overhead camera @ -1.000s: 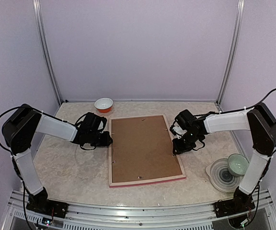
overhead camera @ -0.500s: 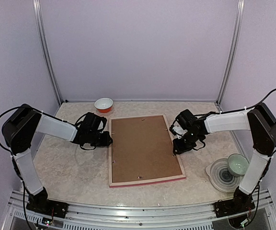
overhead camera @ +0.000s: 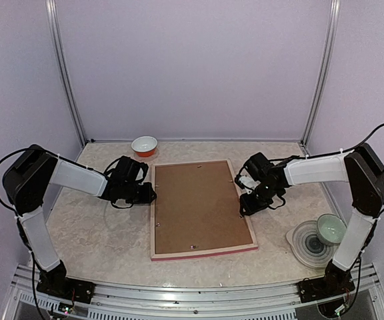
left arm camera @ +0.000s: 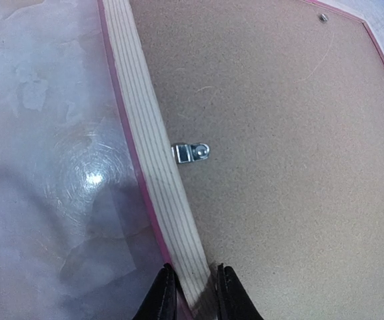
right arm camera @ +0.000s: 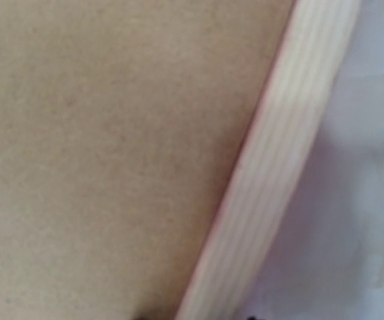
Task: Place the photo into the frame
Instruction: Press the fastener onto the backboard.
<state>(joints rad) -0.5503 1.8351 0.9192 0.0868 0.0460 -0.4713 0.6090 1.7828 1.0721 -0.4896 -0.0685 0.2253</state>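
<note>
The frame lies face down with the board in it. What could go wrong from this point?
The left gripper pinches the frame only by its thin side rail, so it may slip or twist if lifted. Small metal clips alone seem to hold the brown board; tilting could let it drop out.

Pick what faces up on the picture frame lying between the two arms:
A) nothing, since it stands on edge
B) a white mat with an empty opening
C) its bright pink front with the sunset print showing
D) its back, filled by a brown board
D: the frame lies flat with its brown backing board facing up. The left wrist view shows a metal turn clip at the board's edge.
</note>
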